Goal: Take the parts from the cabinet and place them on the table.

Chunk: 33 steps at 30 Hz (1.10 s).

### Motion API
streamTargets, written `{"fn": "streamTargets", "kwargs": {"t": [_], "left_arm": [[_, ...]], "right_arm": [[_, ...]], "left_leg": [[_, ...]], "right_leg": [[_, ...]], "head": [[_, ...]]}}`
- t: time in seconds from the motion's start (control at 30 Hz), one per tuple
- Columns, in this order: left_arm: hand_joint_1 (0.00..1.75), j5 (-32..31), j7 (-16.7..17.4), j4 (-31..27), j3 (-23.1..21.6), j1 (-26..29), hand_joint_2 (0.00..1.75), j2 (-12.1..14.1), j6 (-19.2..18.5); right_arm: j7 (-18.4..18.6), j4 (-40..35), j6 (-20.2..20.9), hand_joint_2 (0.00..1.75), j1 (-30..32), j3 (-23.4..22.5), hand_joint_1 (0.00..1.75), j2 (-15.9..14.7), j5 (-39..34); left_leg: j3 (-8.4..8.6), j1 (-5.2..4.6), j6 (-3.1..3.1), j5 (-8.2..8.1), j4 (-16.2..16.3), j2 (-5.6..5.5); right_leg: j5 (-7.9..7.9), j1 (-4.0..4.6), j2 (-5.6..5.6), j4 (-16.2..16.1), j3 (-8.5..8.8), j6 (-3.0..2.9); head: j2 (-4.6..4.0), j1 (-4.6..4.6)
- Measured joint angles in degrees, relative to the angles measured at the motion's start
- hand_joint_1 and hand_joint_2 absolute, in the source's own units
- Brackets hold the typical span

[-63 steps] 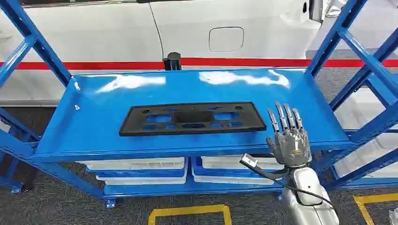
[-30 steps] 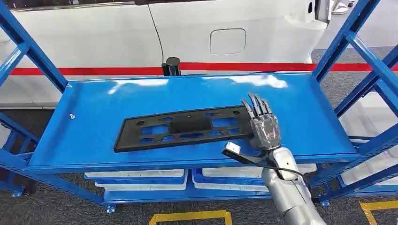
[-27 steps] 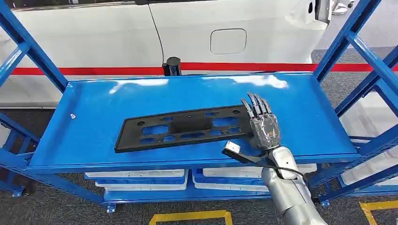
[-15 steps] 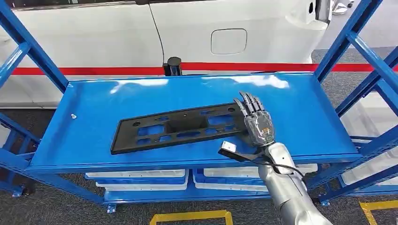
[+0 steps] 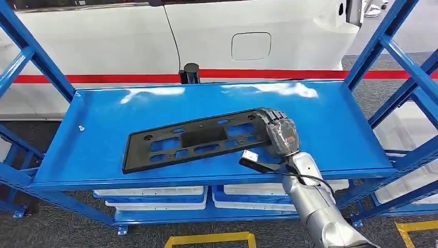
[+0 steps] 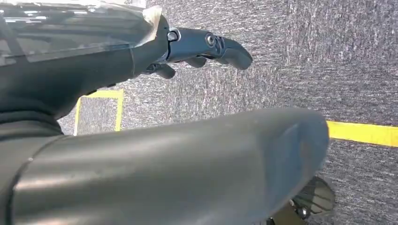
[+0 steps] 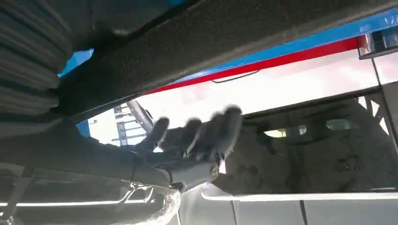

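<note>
My right hand (image 5: 280, 135) is holding the right end of the long black part (image 5: 199, 139), which sits in the middle of the picture with that end tipped up off the blue shelf (image 5: 335, 129), so I have not yet carried it to the worktop.

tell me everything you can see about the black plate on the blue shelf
The black plate is a long, flat rectangular panel, matte and plastic-looking, with several rectangular cutouts and small round holes. It lies on the blue shelf, slanted, its right end raised off the surface. The right robot hand grips that right end, fingers curled over its top edge. Nothing else touches it.
</note>
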Motion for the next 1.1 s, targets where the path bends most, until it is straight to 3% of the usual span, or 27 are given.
{"fn": "streamTargets", "kwargs": {"t": [0.33,0.37,0.73,0.87,0.93,1.0,1.1], "left_arm": [[0.0,-0.3,-0.5,0.0,0.0,0.0,0.0,-0.1,0.4],[0.0,-0.3,-0.5,0.0,0.0,0.0,1.75,-0.1,0.4],[0.0,-0.5,-0.8,0.0,0.0,0.0,1.75,-0.1,-1.4],[0.0,-0.5,-0.3,0.0,0.0,0.0,1.75,-0.1,-0.7],[0.0,-0.4,-0.1,0.0,0.2,0.0,1.75,-0.1,0.5],[0.0,-0.3,0.5,0.0,0.4,0.0,1.75,-0.2,1.2],[0.0,-0.1,0.6,0.0,0.5,0.1,1.75,-0.3,1.6]], "right_arm": [[0.2,0.5,-0.4,1.75,-0.4,-1.3,1.75,0.2,2.0],[0.2,0.5,-0.4,1.75,-0.4,-1.5,1.75,0.2,2.1],[0.4,-2.6,-0.4,1.75,0.8,-4.9,1.75,0.9,4.0],[-1.6,-5.6,-0.4,1.75,2.2,-7.1,1.75,1.5,1.4],[-4.0,-7.4,-0.4,1.75,2.8,-8.1,1.75,2.0,-3.3],[-8.6,-10.8,0.2,1.75,4.4,-9.3,1.75,2.6,-14.6],[-9.7,-17.1,1.6,1.75,6.6,-9.7,1.75,3.2,-22.8]], "left_leg": [[0.17,0.0,0.0,-0.01,0.0,0.0],[0.18,0.0,0.0,-0.01,0.0,0.0],[0.18,-0.01,0.01,-0.01,0.0,-0.02],[0.1,-0.01,0.01,-0.01,0.0,-0.03],[0.04,-0.01,0.01,-0.01,0.0,-0.03],[-0.08,-0.01,0.01,-0.02,0.0,-0.09],[-0.19,-0.01,0.02,-0.03,0.0,-0.08]], "right_leg": [[0.0,0.0,0.0,0.0,0.17,0.0],[0.0,0.0,0.0,0.0,0.18,0.0],[0.0,0.0,-0.03,0.0,0.2,0.0],[0.0,-0.01,-0.04,0.0,0.11,0.01],[-0.01,-0.01,-0.04,0.0,0.03,0.01],[-0.01,-0.01,-0.05,0.0,-0.06,0.01],[-0.02,-0.01,-0.05,0.0,-0.2,0.01]], "head": [[0.0,0.0],[0.0,0.0],[0.0,0.0],[0.0,-0.02],[0.0,0.0],[0.0,0.0],[0.0,-0.02]]}}
